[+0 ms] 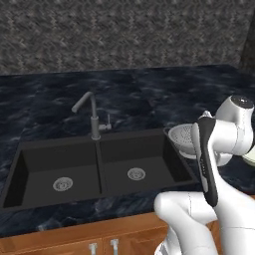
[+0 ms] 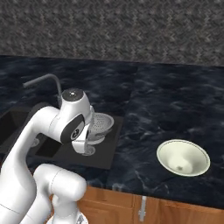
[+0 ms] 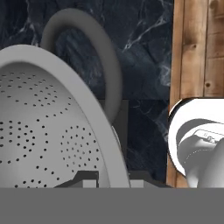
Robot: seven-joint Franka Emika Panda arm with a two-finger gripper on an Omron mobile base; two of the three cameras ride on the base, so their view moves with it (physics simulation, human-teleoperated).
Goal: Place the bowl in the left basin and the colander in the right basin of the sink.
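dark marble counter, stone wall, wood cabinets.

the black marbled countertop [image 1: 149,84] with white veins fills the middle of both base views. a rough grey stone backsplash [image 1: 124,35] runs across the top of the frame. wooden cabinet fronts [image 2: 175,210] with small silver handles [image 2: 142,212] stand along the bottom edge. in the hand view, wood planks are at upper right.

Silver-grey perforated metal colander [image 3: 39,131], dotted hole clusters; smooth pale cream round bowl [image 2: 183,157]; matte black double-well sink [image 1: 94,169] with silver drains; black white-veined marble counter [image 2: 175,100]; grey speckled backsplash [image 1: 124,35]; warm brown wooden cabinet fronts [image 1: 74,241].
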